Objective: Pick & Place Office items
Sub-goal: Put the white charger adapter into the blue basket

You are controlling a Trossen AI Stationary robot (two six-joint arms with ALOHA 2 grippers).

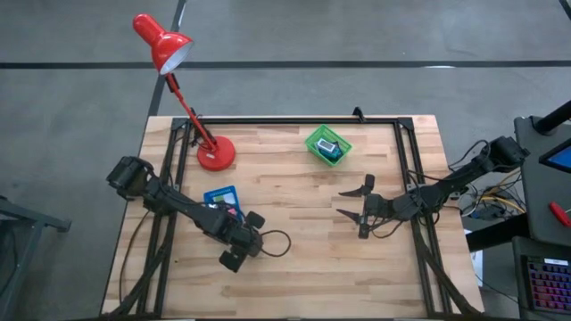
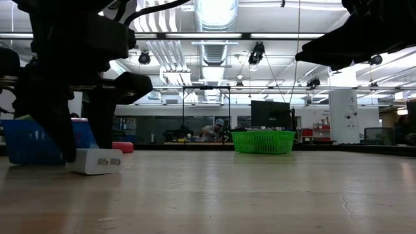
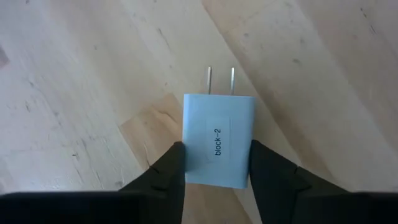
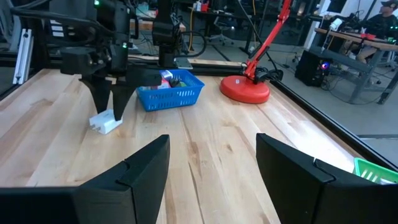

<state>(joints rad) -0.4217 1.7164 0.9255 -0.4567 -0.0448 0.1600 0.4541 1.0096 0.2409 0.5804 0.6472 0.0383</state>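
White charger block (image 3: 217,140), pinched between the left gripper (image 3: 216,163) fingers: grasp step; next comes opening the gripper over the open table. Right gripper (image 1: 359,207) waits, spread.

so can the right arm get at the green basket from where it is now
Probably yes. The right hand hangs open over bare table, and the green basket sits further back on its side with nothing between them. The left hand is busy at the white charger block, well clear.
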